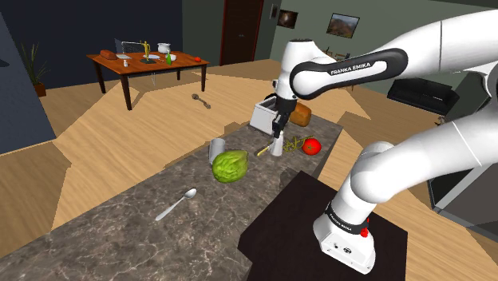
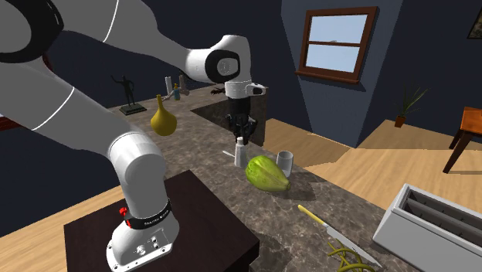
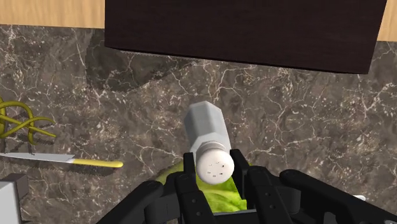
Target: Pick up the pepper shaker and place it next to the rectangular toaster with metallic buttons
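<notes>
A pale grey pepper shaker (image 3: 207, 130) with a holed cap stands upright between my black fingers. My gripper (image 3: 215, 168) is shut on its top. In the shoulder view the gripper (image 1: 277, 134) holds the shaker (image 1: 276, 147) above the counter, still well away from the white rectangular toaster (image 1: 264, 116). The second exterior view has the gripper (image 2: 240, 131) and shaker (image 2: 240, 150) mid-counter, with the toaster (image 2: 432, 224) at that view's lower right.
A green lettuce head (image 1: 230, 166) and a grey cup (image 1: 218, 149) lie close to the shaker. A yellow-handled knife (image 3: 63, 160), green stalks (image 3: 19, 121), a tomato (image 1: 311, 146), a bread loaf (image 1: 301, 115) and a spoon (image 1: 176, 204) share the marble counter (image 1: 120, 231).
</notes>
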Robot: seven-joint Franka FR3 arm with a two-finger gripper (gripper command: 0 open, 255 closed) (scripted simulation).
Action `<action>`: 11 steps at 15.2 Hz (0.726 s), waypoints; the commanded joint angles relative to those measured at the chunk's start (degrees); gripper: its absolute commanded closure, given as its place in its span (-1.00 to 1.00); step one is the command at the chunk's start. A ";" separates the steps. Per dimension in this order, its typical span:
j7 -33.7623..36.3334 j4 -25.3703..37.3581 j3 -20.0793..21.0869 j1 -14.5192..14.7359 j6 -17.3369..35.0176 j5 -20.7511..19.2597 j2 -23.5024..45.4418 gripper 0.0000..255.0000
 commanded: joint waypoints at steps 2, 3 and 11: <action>-0.39 1.79 0.00 0.01 -2.67 0.15 -0.89 1.00; -0.43 2.11 0.02 0.02 -3.13 0.19 -1.02 1.00; -11.82 6.72 -9.62 -5.49 -0.38 -5.04 4.81 1.00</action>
